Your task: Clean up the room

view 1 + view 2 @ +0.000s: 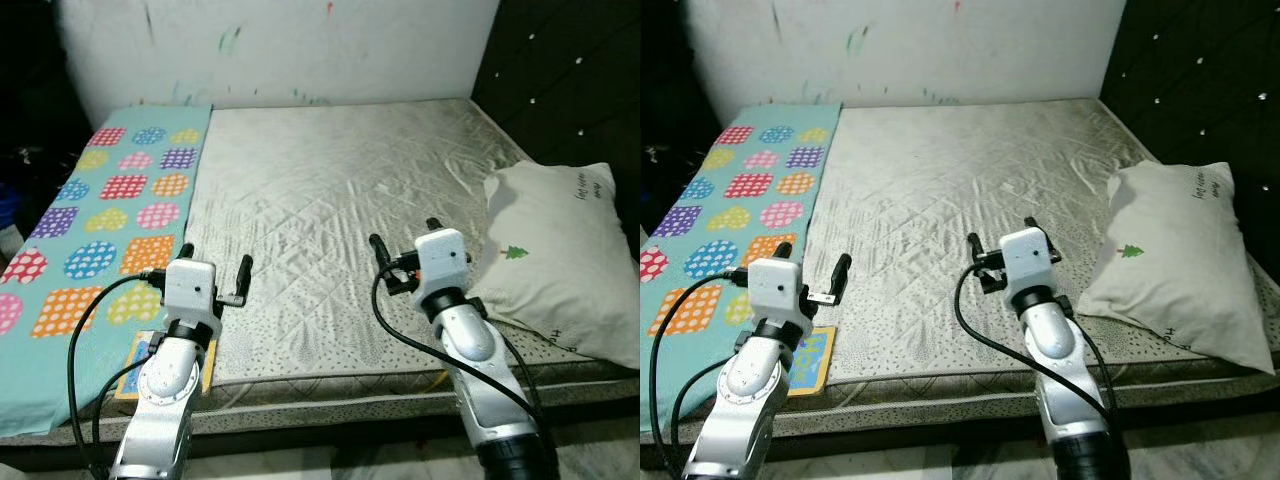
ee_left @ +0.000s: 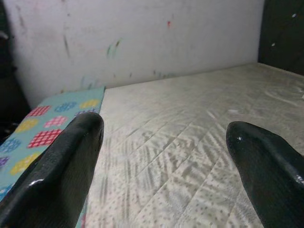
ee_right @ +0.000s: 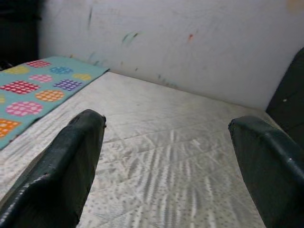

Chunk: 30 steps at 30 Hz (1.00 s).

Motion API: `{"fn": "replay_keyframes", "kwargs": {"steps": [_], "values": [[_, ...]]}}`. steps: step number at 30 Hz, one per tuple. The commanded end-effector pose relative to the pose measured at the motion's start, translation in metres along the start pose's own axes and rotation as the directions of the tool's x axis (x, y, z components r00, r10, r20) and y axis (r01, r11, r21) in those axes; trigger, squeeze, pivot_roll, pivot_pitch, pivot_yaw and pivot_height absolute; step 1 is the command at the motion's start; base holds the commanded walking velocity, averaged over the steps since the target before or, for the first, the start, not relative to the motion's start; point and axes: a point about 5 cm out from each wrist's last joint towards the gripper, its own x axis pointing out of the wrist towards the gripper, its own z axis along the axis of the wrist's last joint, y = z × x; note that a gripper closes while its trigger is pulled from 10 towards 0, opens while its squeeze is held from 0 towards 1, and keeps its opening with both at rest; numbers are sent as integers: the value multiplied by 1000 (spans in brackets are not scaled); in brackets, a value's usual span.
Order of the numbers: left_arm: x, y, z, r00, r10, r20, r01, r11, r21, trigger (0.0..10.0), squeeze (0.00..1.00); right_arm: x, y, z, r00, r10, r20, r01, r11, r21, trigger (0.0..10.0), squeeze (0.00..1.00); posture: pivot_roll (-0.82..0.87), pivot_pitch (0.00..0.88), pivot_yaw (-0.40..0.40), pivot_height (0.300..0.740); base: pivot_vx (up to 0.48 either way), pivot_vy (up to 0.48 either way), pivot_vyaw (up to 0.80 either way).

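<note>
- At the lower left of the left eye view, the left gripper (image 1: pixel 214 272) hovers over the near edge of the bed with its two black fingers spread wide and nothing between them.
- At the lower centre, the right gripper (image 1: pixel 404 238) hovers over the same near edge, its fingers likewise wide apart and empty.
- Just under the left arm, at the lower left, a small yellow-and-blue card or booklet (image 1: pixel 808 360) lies on the mattress edge beside the blanket; what is printed on it is too small to read.
- The bare quilted mattress (image 1: pixel 340 190) fills the middle of the frame.
- Along the left side runs a turquoise blanket (image 1: pixel 100 215) with bright polka-dot patches, lying flat from the near edge to the far wall.
- At the right, a white pillow (image 1: pixel 560 255) with a little green tree print leans against the dark tufted headboard (image 1: pixel 570 80), its lower corner overhanging the mattress edge.
- At the top, a scuffed, paint-marked white wall (image 1: pixel 280 50) closes the scene.
- Likely risks: reaching for the pillow by its overhanging corner could tip it off the bed; pinching the blanket could drag it into folds; the thin card, flat on the fabric, could slip under the fingers or get pushed off the edge.
</note>
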Motion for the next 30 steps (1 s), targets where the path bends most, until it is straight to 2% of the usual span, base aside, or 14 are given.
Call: {"fn": "replay_keyframes", "kwargs": {"steps": [1,10,20,24,30], "values": [[-2,7,4,1000,27,4,-27,999,25,10000,0,1,3,-1,1000,-2,3,2,1000,2,10000,0,-23,0,13,740,0,0,0],[-15,22,3,998,68,-18,-67,996,54,10000,0,2,24,-6,998,70,-5,-70,997,30,10000,0,12,0,-29,740,0,0,0],[-13,18,2,996,80,-28,-79,996,35,10000,0,0,15,-9,997,70,-13,-71,997,-11,10000,0,-18,0,-32,740,0,0,0],[-8,16,1,998,56,-28,-55,998,34,10000,0,-1,15,-7,998,70,-5,-70,997,-37,10000,0,-41,0,-16,740,0,0,731],[1,5,2,1000,-1,-25,1,1000,18,10000,0,-5,10,-7,999,41,-4,-41,998,-37,10000,0,-68,0,-2,740,0,0,799]]}}
